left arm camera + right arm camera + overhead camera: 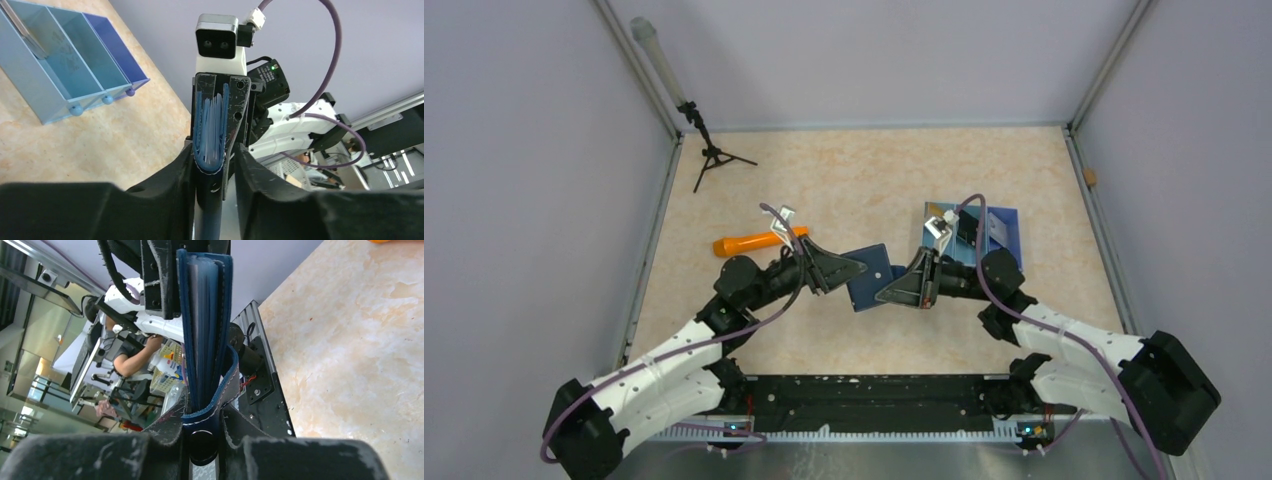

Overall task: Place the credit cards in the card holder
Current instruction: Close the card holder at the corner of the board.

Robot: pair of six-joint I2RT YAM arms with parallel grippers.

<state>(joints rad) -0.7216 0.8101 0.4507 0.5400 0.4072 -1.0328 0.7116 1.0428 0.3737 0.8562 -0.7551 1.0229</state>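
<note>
Two grippers meet over the middle of the tabletop (844, 180). Both are at the card holder (872, 276), which hangs clear of the surface between them. The right gripper (202, 412) has its fingers pressed against the thin closing strap, pinching it at one end. The left gripper (214, 162) straddles the other end. One finger touches the cover and a dark sliver sits beside the other, so I cannot tell whether it grips.

From above the card holder is a plain navy rectangle. Only the wrist views show it edge-on: stitched navy covers from the right, and fanned pale blue leaves from the left. Whether cards sit among them is unclear.

Both forearms lie low and reach inward, wrists angled toward each other.

A translucent blue tray (65, 80) with three compartments stands toward the right edge. An orange tool (742, 244) lies toward the left edge, and a small tripod (714, 155) stands at the far left corner.
</note>
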